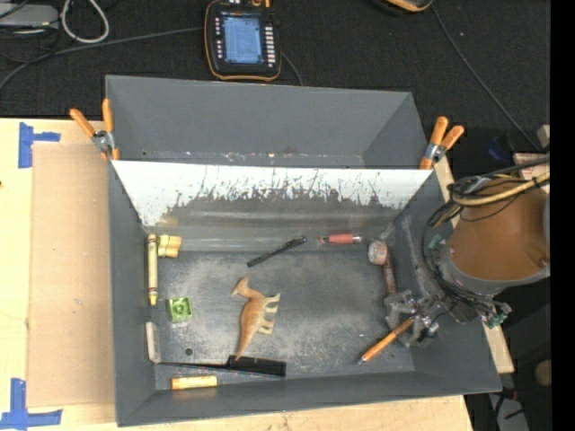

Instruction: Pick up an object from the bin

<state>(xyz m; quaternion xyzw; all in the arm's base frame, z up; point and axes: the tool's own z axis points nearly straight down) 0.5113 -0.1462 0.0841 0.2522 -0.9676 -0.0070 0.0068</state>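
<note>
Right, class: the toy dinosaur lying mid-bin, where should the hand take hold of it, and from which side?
Probably the torso of the toy dinosaur, from straight above. It lies flat on its side, neck towards the bin's far wall, tail towards the near one, legs pointing right, so squeezing back against belly looks safest.

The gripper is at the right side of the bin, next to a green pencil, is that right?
No, the pencil is orange, not green. The camera view shows the gripper at the right side of the bin, next to that orange pencil.
</note>
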